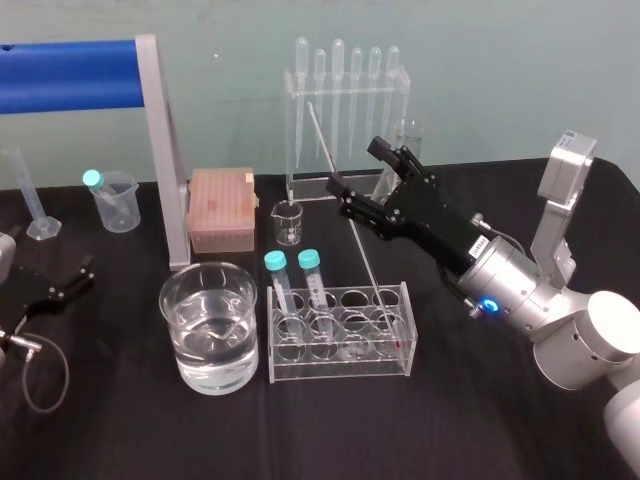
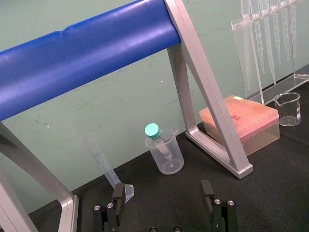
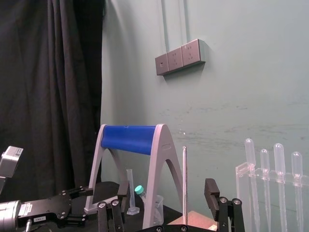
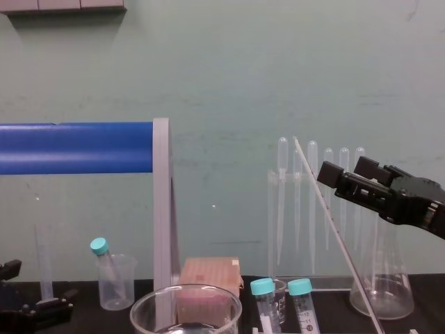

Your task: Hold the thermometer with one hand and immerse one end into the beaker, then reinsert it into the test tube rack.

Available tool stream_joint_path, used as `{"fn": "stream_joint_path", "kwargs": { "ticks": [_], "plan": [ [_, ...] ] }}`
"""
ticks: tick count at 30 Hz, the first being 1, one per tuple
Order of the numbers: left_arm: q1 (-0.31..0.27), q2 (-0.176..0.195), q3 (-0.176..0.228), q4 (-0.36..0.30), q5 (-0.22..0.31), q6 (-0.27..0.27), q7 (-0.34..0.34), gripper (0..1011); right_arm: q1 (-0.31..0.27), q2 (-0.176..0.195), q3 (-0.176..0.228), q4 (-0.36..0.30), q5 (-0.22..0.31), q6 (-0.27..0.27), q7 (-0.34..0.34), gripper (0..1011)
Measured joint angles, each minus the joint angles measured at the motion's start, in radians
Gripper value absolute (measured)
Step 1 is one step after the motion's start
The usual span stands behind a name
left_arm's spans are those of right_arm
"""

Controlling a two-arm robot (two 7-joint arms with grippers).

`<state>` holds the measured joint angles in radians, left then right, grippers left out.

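On the black table [image 1: 120, 430] the water-filled beaker [image 1: 208, 325] stands near left, with the rack [image 1: 340, 340] just to its right. The thermometer [image 1: 372, 270] stands in the rack's right end, red tip down, leaning left. The right arm [image 1: 500, 280] reaches in from the right. Its jaws are spread, one on each side of the rod about halfway up, and they grip nothing. The left jaws lie parked and spread at the table's left edge.

We judge the open jaws' withdrawal to be the main risk. The rod is thin, slanted glass, so a knock could push it sideways, lever it against the rack hole and snap it, or tip the light rack. The thermometer is to stay in the rack while the empty right jaws back away to the right.
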<state>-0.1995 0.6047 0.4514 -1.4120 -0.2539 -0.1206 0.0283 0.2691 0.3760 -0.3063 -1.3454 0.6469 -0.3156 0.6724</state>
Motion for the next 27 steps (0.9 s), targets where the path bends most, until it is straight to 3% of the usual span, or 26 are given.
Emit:
{"fn": "stream_joint_path", "kwargs": {
  "ticks": [14,23,27],
  "plan": [
    [0.0,0.0,0.0,0.0,0.0,0.0,0.0,1008,-0.005,0.002,0.002,-0.012,-0.011,0.006,-0.021,1004],
    [0.0,0.0,0.0,0.0,0.0,0.0,0.0,1008,-0.089,0.019,0.08,-0.133,-0.157,0.012,-0.258,1004],
    [0.0,0.0,0.0,0.0,0.0,0.0,0.0,1008,-0.143,0.036,0.133,-0.196,-0.23,0.054,-0.375,1004]
  ]
}}
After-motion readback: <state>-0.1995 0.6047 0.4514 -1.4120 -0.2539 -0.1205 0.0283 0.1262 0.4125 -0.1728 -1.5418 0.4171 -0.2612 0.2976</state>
